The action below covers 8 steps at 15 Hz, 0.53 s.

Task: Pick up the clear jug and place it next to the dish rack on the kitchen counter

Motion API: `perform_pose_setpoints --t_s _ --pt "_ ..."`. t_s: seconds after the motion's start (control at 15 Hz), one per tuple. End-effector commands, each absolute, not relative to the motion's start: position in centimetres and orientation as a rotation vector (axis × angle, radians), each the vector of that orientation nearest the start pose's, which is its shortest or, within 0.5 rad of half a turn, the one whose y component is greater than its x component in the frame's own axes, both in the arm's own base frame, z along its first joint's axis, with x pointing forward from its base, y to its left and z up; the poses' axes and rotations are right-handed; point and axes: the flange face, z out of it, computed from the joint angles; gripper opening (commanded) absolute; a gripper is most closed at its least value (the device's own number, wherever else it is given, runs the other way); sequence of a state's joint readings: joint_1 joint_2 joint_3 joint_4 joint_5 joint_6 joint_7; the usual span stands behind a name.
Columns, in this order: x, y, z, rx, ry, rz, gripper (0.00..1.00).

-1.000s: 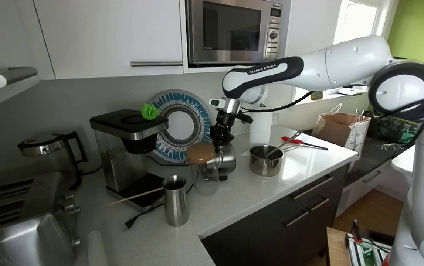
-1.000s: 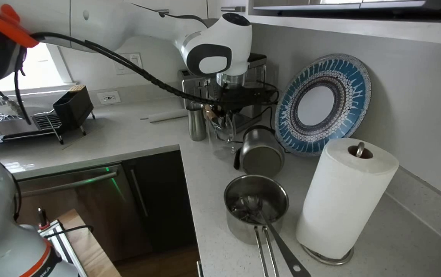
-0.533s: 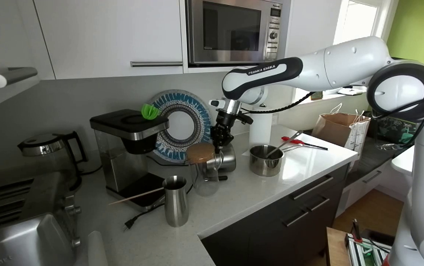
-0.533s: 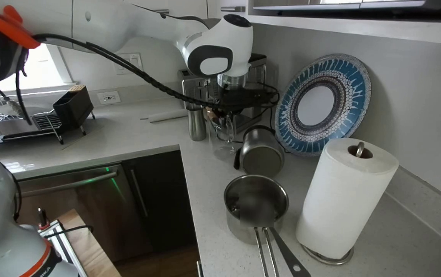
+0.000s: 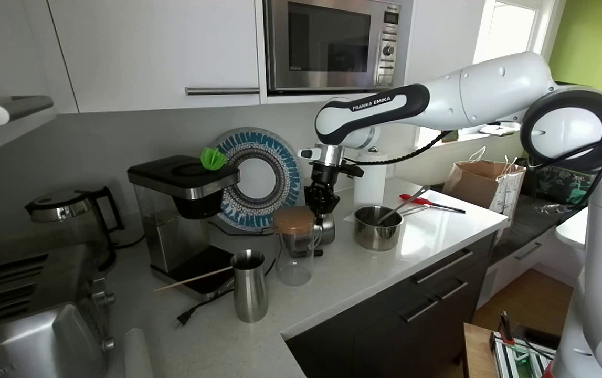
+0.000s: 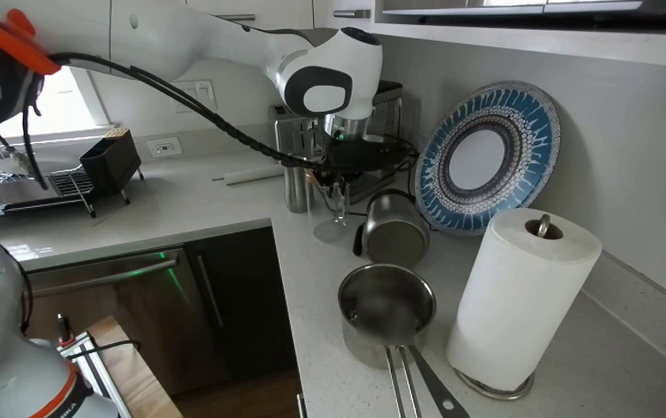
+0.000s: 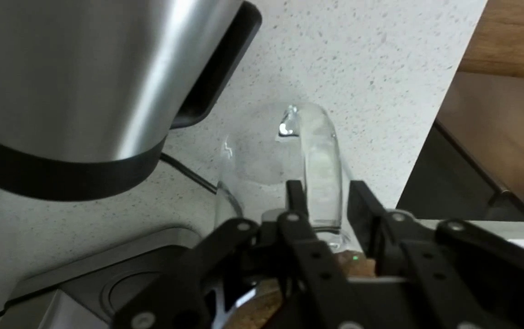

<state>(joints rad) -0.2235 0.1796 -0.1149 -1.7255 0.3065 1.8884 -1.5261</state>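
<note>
The clear jug point(image 5: 295, 265) with its brown cork-like top is upright by the coffee machine, its base at or very near the kitchen counter point(image 5: 217, 346). My gripper point(image 5: 323, 214) points down at its handle side. In the wrist view the fingers point(image 7: 323, 187) stand on both sides of the jug's glass handle; the left finger meets it and only a slim gap shows by the right finger. The jug point(image 7: 262, 160) fills the middle there. In an exterior view the arm partly hides the jug point(image 6: 333, 231). The dish rack point(image 6: 71, 183) stands at the far left there.
A steel mug point(image 6: 393, 238) lies on its side by the jug. A steel pitcher point(image 5: 251, 294) with a stick, a coffee machine point(image 5: 185, 173) and a power cord are close. A pot point(image 6: 388, 313), paper towels point(image 6: 521, 302) and a leaning plate point(image 6: 486, 157) stand nearby.
The gripper has turned more vertical and dropped slightly, moving a little right in an exterior view. The jug moved with it and went from tilted to upright.
</note>
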Motion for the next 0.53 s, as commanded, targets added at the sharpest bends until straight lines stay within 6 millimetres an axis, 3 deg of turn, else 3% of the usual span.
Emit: perform_pose_setpoints --t_s 0.0,0.33,0.47 --pt "58.48 -17.86 47.46 -2.523 -1.524 -0.208 0.62" --pt "58.73 -17.85 48.0 -2.598 -1.486 -0.279 0.99" --pt "58.84 -17.7 47.91 -2.63 -1.462 -0.289 1.0"
